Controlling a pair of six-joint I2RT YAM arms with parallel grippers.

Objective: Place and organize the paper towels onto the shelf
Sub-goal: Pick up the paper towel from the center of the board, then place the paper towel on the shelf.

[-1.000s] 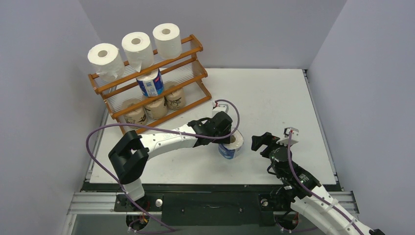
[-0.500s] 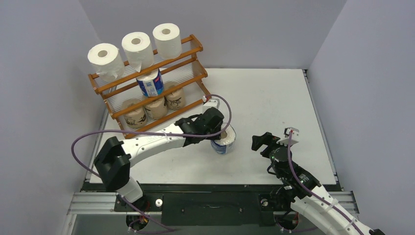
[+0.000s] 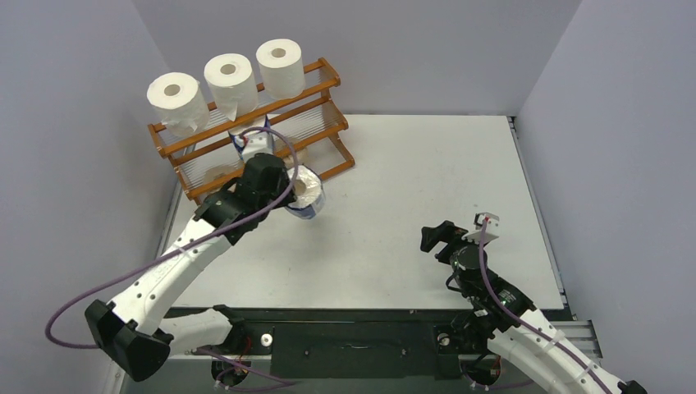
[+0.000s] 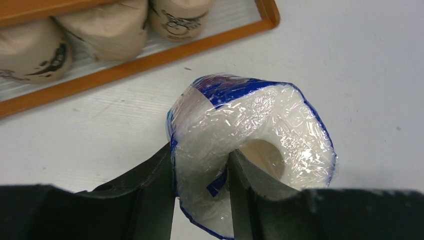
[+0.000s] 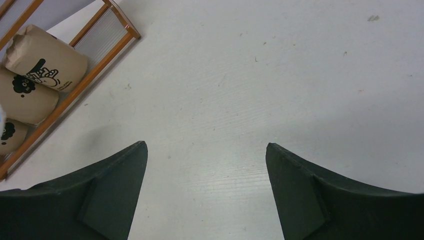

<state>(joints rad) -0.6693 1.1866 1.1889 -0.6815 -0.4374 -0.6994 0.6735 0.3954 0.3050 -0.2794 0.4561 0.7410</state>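
1. While its fingers pinch the wall of a blue-and-white roll, one inside the hollow core and the other against the outer wrap, the left end effector stands partly closed. It carries that roll above the counter, just in front of the shelf.
2. The right end effector is spread wide and holds nothing. It hangs over bare counter at the near right, well apart from the shelf.
3. The top view alone shows three white rolls upright in a row on the top tier. A second blue-and-white roll stands on the middle tier.
4. In that view the left arm crosses in front of the shelf. It covers part of the second blue-and-white roll and most of the bottom tier.
5. The left wrist view shows what the arm hides: brown rolls with black print, side by side behind the bottom front rail.
6. The right wrist view catches the same brown rolls at its left edge, with open counter between them and the spread fingers.
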